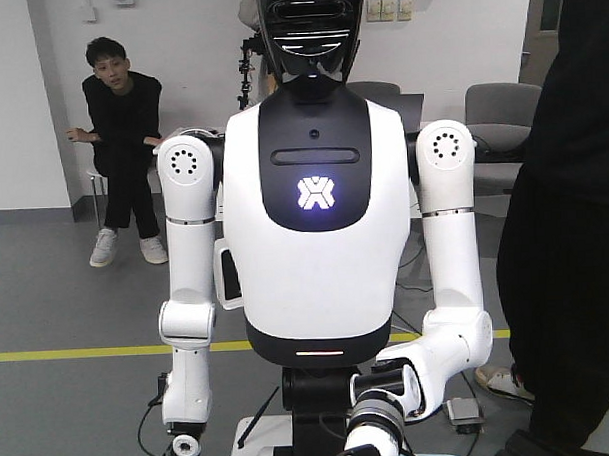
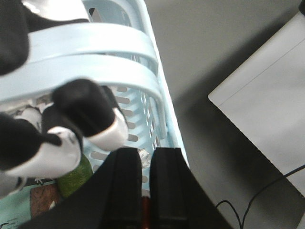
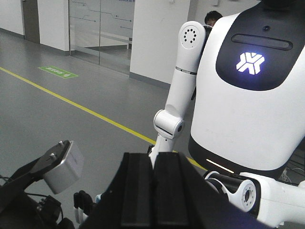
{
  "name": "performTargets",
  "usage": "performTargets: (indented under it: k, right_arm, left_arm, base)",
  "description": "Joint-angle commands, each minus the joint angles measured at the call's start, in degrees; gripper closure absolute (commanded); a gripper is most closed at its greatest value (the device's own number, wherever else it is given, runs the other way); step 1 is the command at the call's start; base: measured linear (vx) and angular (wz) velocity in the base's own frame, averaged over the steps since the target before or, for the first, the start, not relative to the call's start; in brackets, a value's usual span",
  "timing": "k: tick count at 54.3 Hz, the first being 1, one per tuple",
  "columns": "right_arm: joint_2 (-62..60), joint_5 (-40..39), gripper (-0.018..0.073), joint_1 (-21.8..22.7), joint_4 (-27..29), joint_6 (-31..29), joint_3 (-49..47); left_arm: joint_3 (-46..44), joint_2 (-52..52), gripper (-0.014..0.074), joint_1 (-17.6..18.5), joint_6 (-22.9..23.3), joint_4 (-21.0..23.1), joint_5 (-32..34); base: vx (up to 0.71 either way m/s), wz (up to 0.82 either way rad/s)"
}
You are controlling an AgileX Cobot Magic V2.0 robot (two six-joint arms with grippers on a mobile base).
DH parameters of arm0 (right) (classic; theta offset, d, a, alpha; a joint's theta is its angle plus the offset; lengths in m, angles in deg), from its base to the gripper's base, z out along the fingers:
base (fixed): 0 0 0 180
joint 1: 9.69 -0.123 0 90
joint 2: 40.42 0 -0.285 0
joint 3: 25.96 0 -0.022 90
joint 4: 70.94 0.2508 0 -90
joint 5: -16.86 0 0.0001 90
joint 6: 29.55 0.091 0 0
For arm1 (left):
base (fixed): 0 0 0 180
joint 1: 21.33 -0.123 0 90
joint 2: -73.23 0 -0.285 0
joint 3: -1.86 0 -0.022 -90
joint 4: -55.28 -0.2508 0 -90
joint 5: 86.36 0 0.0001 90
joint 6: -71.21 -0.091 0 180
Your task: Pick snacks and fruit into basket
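The left gripper (image 2: pixel 141 191) and right gripper (image 3: pixel 153 191) both look pressed closed, empty. The stiff, light basket (image 2: pixel 159 107) sits directly below the left one; its handles offer the best grip

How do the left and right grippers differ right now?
Left gripper points down over the basket rim; right gripper points level at a white humanoid. Left gripper has a black-and-white hand on the handles close by; right gripper is clear of both. Both look shut and empty.
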Motion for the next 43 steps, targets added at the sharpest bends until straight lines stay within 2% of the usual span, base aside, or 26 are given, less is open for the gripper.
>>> performTargets:
  k: [1,10,16,23,28,34,38,43]
  right_arm:
    - [-0.21,-2.23,0.0568,0.29,-0.84,-0.51,-1.70]
    - [-0.21,-2.17,0.0568,0.29,-0.84,-0.51,-1.70]
    - [-0.21,-1.63,0.0568,0.29,-0.84,-0.51,-1.70]
    - [-0.21,-0.87,0.0568,0.29,-0.84,-0.51,-1.70]
    - [-0.21,-0.55,0.0568,0.29,-0.84,-0.51,-1.70]
    - [-0.21,-0.49,0.0568,0.29,-0.84,-0.51,-1.70]
    - [-0.21,-0.49,0.0568,0.29,-0.84,-0.51,-1.70]
    - [-0.21,-0.49,0.0568,0.29,-0.84,-0.51,-1.70]
  left_arm:
    - [-1.97,-1.51,0.0447,0.27,-0.31,0.31,0.33]
    - [-1.97,-0.52,0.0177,0.27,-0.31,0.35,0.44]
    - [-1.97,-0.39,0.0029,0.27,-0.31,0.35,0.99]
    - [-1.97,-0.39,-0.0035,0.27,-0.31,0.35,2.35]
    - [-1.97,-0.70,-0.0013,0.27,-0.31,0.35,1.90]
    - [-1.97,-2.82,0.0096,0.27,-0.31,-0.78,0.04]
    - [-1.97,-5.28,0.0237,0.27,-0.31,-1.17,-0.33]
    - [-1.97,-9.39,0.0472,0.27,-0.31,-1.26,0.32]
  base:
    - [0.00,0.00]
    - [0.00,0.00]
    - [0.00,0.00]
    - [0.00,0.00]
    - [0.00,0.00]
    - [0.00,0.00]
    - [0.00,0.00]
    - [0.00,0.00]
